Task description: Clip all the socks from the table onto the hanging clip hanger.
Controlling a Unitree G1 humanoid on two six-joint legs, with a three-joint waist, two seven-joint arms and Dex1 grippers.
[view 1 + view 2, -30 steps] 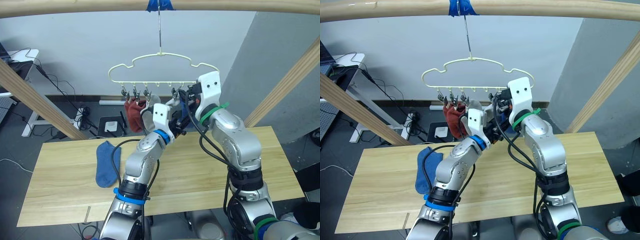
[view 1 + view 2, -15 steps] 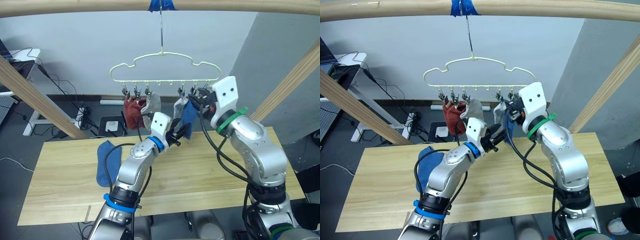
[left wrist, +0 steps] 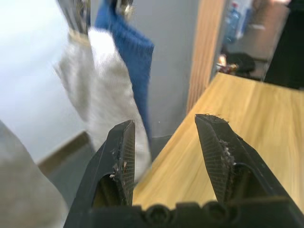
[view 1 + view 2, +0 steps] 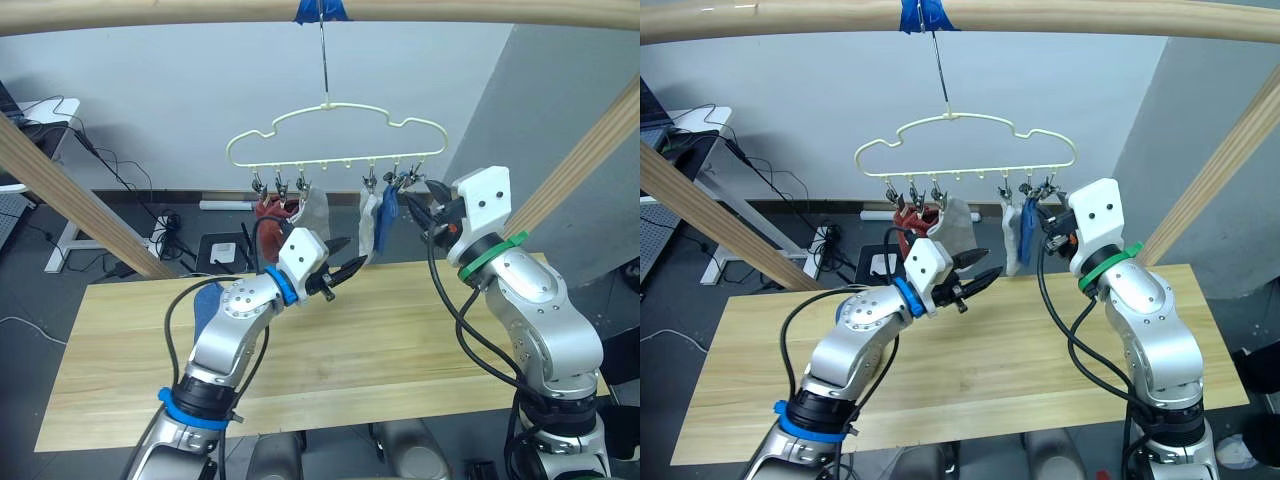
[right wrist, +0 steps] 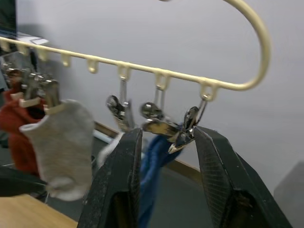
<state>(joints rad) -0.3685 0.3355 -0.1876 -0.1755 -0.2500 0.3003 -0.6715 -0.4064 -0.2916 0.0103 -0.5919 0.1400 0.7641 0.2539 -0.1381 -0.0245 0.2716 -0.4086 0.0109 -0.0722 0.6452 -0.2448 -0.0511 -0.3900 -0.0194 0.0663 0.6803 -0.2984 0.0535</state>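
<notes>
The clip hanger [image 4: 335,135] hangs from its hook above the table [image 4: 400,340]. On its clips hang two rust red socks [image 4: 268,210], a light grey sock [image 4: 312,208], another light grey sock [image 4: 370,225] and a blue sock [image 4: 387,218]. A second blue sock [image 4: 203,300] lies on the table, mostly hidden behind my left arm. My left gripper [image 4: 355,255] is open and empty, just below the hanging socks. My right gripper [image 4: 425,200] is open beside the blue sock's clip [image 5: 164,126], and its fingers [image 5: 121,180] flank that clip without holding it.
A round wooden beam [image 4: 150,15] with blue tape [image 4: 320,10] carries the hanger's hook. Slanted wooden posts stand at the left [image 4: 80,200] and at the right [image 4: 570,165]. Cables and a desk leg lie on the floor beyond the table's far edge.
My right gripper has let go of the blue sock, which now hangs clipped, and has drawn back to the right. My left gripper has moved sideways, away from the hanger. The hanger has swung slightly right.
</notes>
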